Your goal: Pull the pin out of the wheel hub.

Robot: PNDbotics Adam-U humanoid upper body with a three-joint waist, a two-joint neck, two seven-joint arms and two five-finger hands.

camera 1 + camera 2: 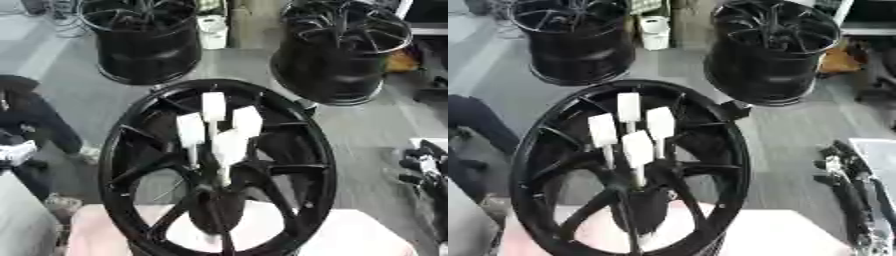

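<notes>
White pins (214, 131) in wheel hub (217, 167); right hand (842, 172) well apart.

Three wheel hubs (219, 165), four pins (214, 106)

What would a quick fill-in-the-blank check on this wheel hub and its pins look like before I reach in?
1. The pins standing up from the middle of the wheel hub are ___ in colour.
2. The number of pins is ___.
3. Behind the wheel hub stand ___ more black wheels, a left one and a right one.
4. The right hand is apart from the wheel hub, at the view's ___ edge.

Missing words: white; four; two; right.
</notes>
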